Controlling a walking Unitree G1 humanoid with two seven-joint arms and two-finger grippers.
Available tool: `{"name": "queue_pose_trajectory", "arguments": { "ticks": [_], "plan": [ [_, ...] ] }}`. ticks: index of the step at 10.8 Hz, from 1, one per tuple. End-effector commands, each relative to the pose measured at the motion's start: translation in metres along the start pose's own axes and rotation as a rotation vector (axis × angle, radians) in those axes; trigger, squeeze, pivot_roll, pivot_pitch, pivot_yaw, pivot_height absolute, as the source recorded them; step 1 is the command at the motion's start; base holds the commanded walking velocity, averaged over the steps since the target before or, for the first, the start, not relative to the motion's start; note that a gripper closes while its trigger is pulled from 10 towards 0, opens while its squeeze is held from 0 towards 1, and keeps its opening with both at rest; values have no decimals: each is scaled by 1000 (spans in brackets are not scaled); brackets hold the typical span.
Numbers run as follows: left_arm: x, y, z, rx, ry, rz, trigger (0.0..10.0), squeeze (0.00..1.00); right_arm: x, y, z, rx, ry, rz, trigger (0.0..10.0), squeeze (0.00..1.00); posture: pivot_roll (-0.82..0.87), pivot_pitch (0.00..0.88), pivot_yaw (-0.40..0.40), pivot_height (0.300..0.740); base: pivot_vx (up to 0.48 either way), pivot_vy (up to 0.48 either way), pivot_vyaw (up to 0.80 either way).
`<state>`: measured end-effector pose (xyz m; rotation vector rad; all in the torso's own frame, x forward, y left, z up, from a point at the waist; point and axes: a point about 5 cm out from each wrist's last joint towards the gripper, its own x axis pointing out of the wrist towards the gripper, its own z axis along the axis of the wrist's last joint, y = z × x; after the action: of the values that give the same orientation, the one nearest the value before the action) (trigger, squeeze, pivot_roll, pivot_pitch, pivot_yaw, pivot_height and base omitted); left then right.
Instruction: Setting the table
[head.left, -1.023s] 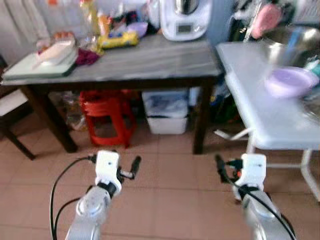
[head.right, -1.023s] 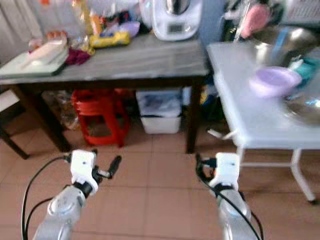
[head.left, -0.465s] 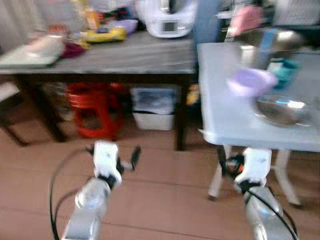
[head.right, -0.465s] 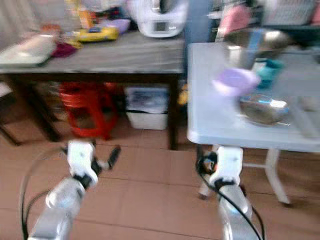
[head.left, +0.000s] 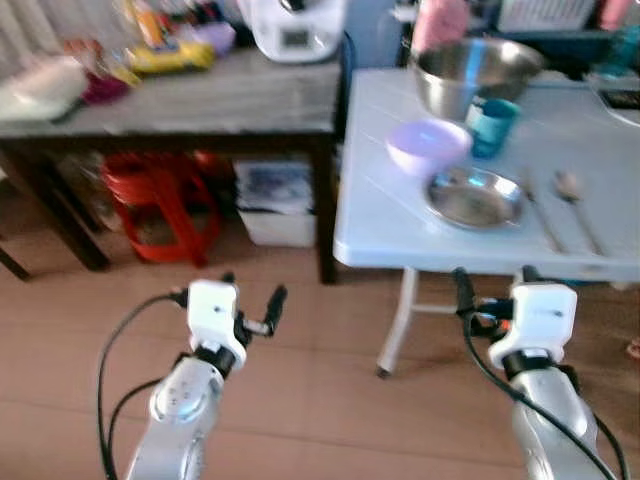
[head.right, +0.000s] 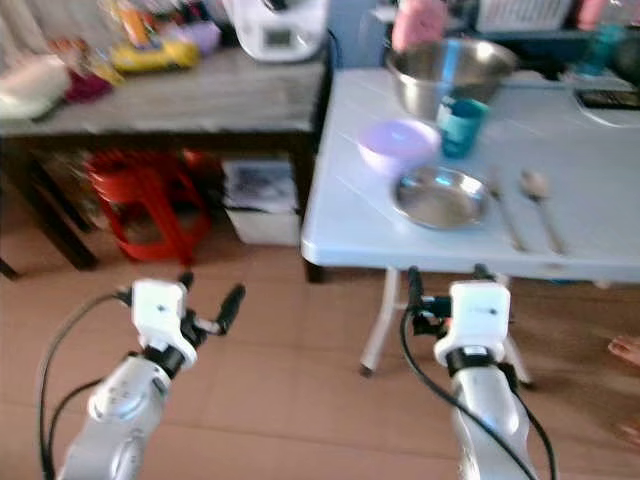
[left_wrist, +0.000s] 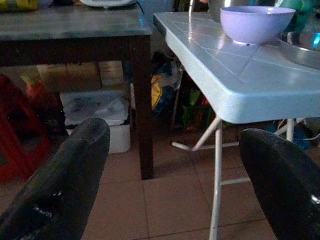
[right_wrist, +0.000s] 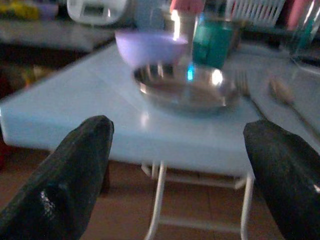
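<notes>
Jaws of both grippers spread wide and empty, left gripper (left_wrist: 170, 175) over floor, right gripper (right_wrist: 175, 170) level with white table (head.left: 400, 230) edge

Head views: from above, facing forward and down at the white worktop (head.left: 400, 230).
Wrist views: low, near, facing along each gripper's fingers (left_wrist: 65, 180).
Shared: purple bowl (left_wrist: 256, 22).

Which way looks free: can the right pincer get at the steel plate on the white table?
Probably yes. The right pincer, open, sits just before the white table edge, with the steel plate straight ahead and nothing between.
</notes>
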<state>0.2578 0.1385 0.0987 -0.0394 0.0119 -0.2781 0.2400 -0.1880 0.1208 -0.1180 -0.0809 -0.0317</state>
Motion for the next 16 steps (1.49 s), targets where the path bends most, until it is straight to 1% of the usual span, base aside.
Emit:
{"name": "queue_pose_trajectory", "arguments": {
  "ticks": [1, 2, 3, 4, 5, 6, 7, 8, 9, 11, 13, 14, 16],
  "plan": [
    [-4, 5, -1, 5, 18, 21, 10000, 0, -1, 8, 1, 5, 5, 16, 10000, 0, -144, 162, 78, 740, 0, 0, 0],
    [-5, 10, -3, 5, 19, 25, 10000, 0, -2, 15, 0, 8, 7, 29, 10000, 0, -122, 141, 65, 740, 0, 0, 0],
    [-4, 16, -4, 3, 16, 46, 10000, 0, 4, 25, 1, 15, 5, 54, 10000, 0, -104, 123, 61, 740, 0, 0, 0],
    [-1, 15, -1, -37, 9, 102, 10000, 0, 11, 27, 5, 14, -9, 71, 10000, 0, -89, 135, 66, 740, 0, 0, 0],
    [1, 7, -2, -17, 7, 92, 10000, 0, 14, 25, 2, -2, -4, 77, 10000, 0, -92, 131, 63, 740, 0, 0, 0],
    [3, 7, -2, -15, 8, 92, 10000, 0, 17, 24, 2, -8, -2, 65, 10000, 0, -93, 141, 60, 740, 0, 0, 0],
    [6, 1, -1, -33, 5, 72, 10000, 0, 19, 20, 5, -13, -5, 51, 10000, 0, -105, 140, 51, 740, 0, -315, 0],
    [6, 1, -4, -33, 11, 70, 10000, 0, 16, 20, 3, -27, -3, 66, 10000, 0, -109, 131, 56, 740, 0, -375, 0],
    [8, 3, -5, -34, 14, 71, 10000, 0, 14, 18, 0, -26, 8, 52, 10000, 0, -104, 125, 42, 740, 0, -480, 0],
    [14, 7, 0, -19, 9, 69, 10000, 0, 21, 26, 4, -20, -8, 86, 10000, 0, -94, 130, 41, 740, 0, -480, 0],
    [12, 8, -1, -28, 9, 86, 10000, 0, 23, 23, 3, -13, -2, 68, 10000, 0, -93, 130, 44, 740, 0, -386, 0],
    [12, 8, -1, -40, -2, 93, 10000, 0, 22, 25, 3, -8, -2, 69, 10000, 0, -95, 130, 45, 740, 0, 0, 0],
    [18, 5, 5, -54, -38, 65, 10000, 0, 22, 25, 4, 1, -8, 58, 10000, 0, -100, 132, 56, 740, 0, 0, 0]
  ]
}}
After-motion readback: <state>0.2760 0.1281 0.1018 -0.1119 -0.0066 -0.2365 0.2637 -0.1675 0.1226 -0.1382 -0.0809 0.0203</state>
